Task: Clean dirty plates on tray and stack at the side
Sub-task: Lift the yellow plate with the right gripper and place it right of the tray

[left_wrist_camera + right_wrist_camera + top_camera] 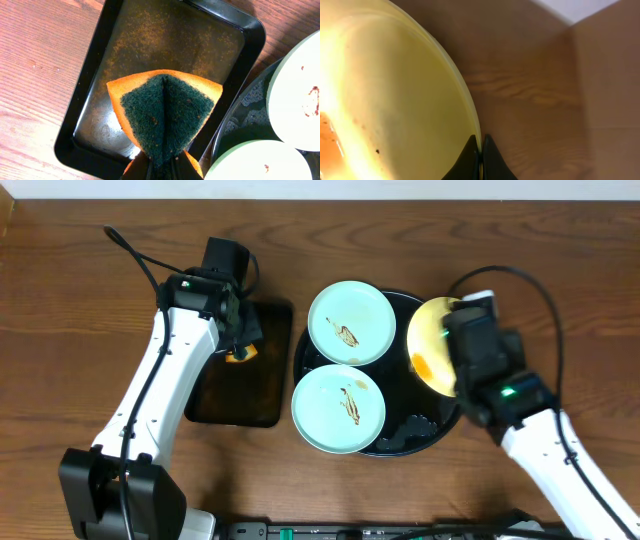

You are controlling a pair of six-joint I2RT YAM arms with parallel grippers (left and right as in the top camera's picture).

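Plates, three, all on or over the tray (415, 430), the round glossy black one.
- Upper mint plate (351, 323): at 11 o'clock on the tray, its far edge out past the rim. Brown smear near centre.
- Lower mint plate (338, 409): at 8 o'clock, overhanging the rim on that side. Brown streak near centre. The two mint plates meet edge to edge; cannot tell whether one overlaps the other.
- Yellow plate (432, 345): at 2 o'clock, partly hidden overhead by the right arm. Orange-brown residue on its face. Cannot tell whether it is lifted clear of the tray.
- Bare tray surface shows at 5 o'clock.

Right gripper (481, 147): jaws closed tight on the yellow plate's rim, one finger on each face, seen in the right wrist view.

Left gripper (162, 164): jaws clamped on a sponge (165, 112), orange with a dark green scouring face, pinched into a fold along its middle. The sponge hangs over the rectangular black tray (85, 115), whose floor carries a brownish film.

The rectangular tray lies at 9 o'clock of the round tray, just beside it. Both stand on the wooden table (80, 300).
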